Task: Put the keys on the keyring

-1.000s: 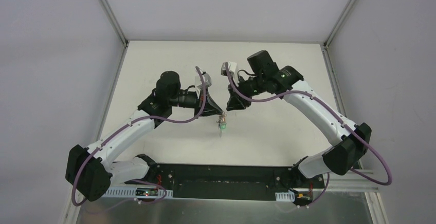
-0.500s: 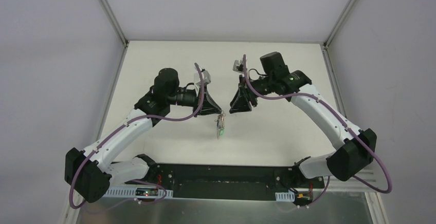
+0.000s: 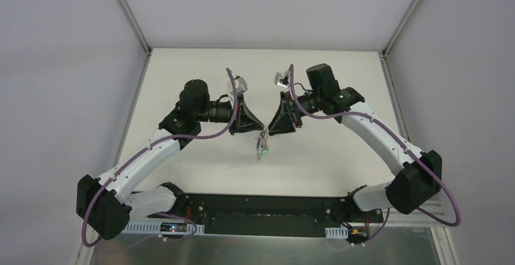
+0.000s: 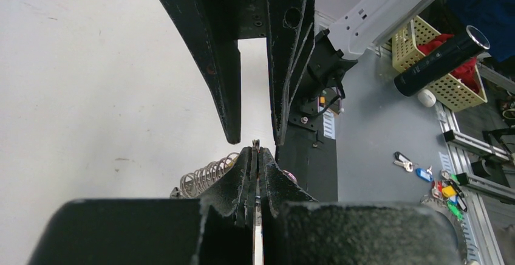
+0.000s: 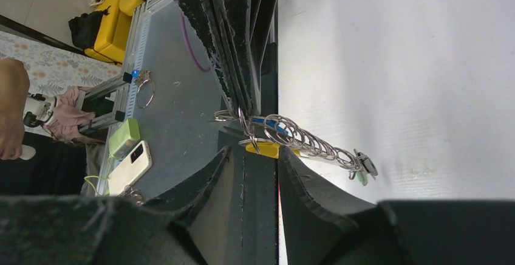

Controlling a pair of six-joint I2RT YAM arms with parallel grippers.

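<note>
**Operator:** Report the arm pose.

**Technician:** Both arms reach forward over the bench (image 3: 340, 161), elbows outward and wrists turned inward. The left end effector (image 3: 259, 129) and the right end effector (image 3: 272, 131) point at each other, tips almost meeting near the bench centre.

**Operator:** End effector state?

**Technician:** The left fingers are pressed together, clamped on one end of the keyring (image 5: 297, 138). The right fingers stand apart and grip nothing; the left wrist view shows bare bench through the gap.

**Operator:** Keyring position?

**Technician:** It trails from the left tips as a coil of silver wire loops, directly in front of the gap between the right fingers. A yellow-orange key (image 5: 264, 150) and a blue key (image 5: 266, 123) sit at the clamped end. A green key (image 5: 362, 177) sits at the far end.
</note>
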